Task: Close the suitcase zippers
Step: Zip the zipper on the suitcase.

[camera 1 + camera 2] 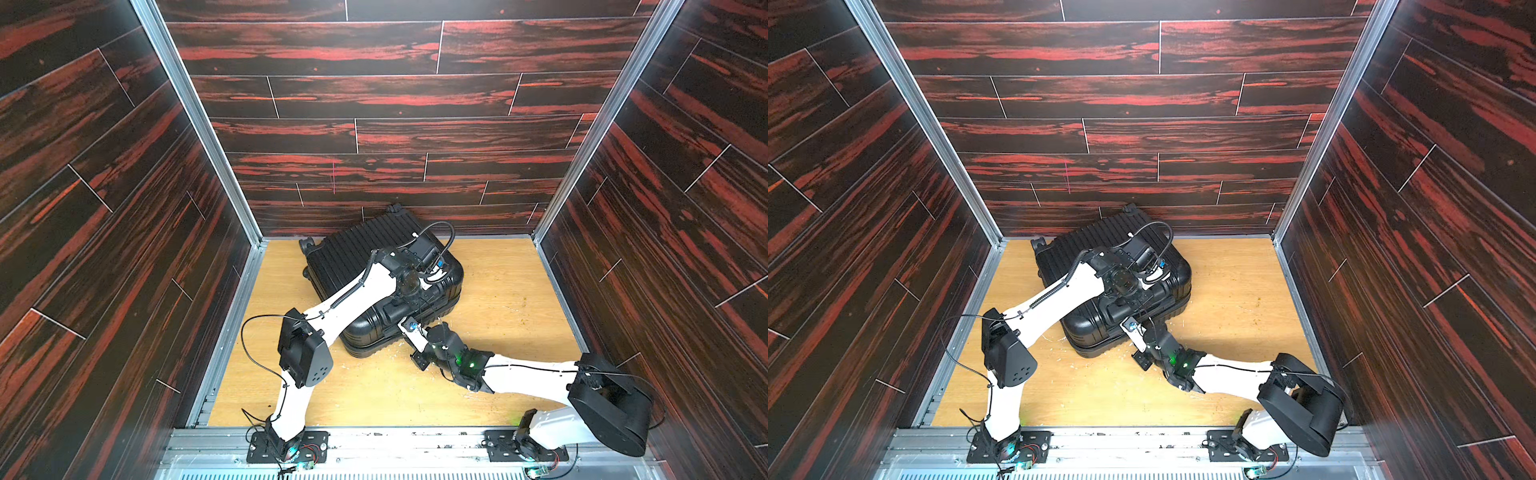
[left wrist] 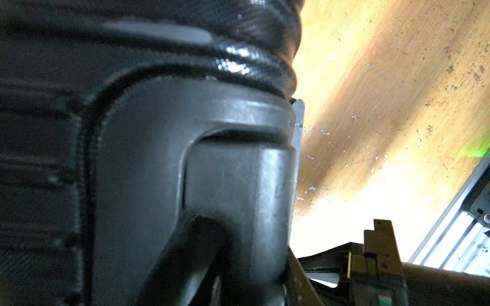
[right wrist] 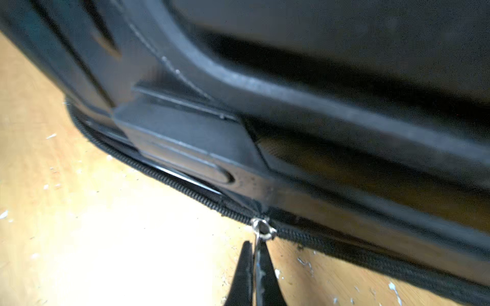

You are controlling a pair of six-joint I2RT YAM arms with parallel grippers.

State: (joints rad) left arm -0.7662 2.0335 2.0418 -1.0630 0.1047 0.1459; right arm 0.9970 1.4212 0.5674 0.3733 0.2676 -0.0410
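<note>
The suitcase lies flat on the wooden surface, ribbed shell up. It sits toward 12 o'clock, with its far corner near the back wall and two wheels at its 10 o'clock corner. In both top views the two shells lie one on the other.

The right tool meets the case at its near edge, at about 5 o'clock from the case's middle. In the right wrist view its two dark fingers are pressed together, clamped on the thin metal pull. The pull hangs from a small silver ring on the slider. The zipper track runs along the seam on both sides of that ring. Toward the rounded corner a narrow bright gap shows beside the teeth. On the ring's other side the teeth lie in one dark band.

The left arm reaches across the top shell, and the left tool comes down at about 4 o'clock from the case's middle, over the side with the black handle. The left wrist view is filled by a moulded black part of the case, with one blurred dark finger in front of it. Whether the left tool's jaws are apart or gripping anything, I cannot tell.
</note>
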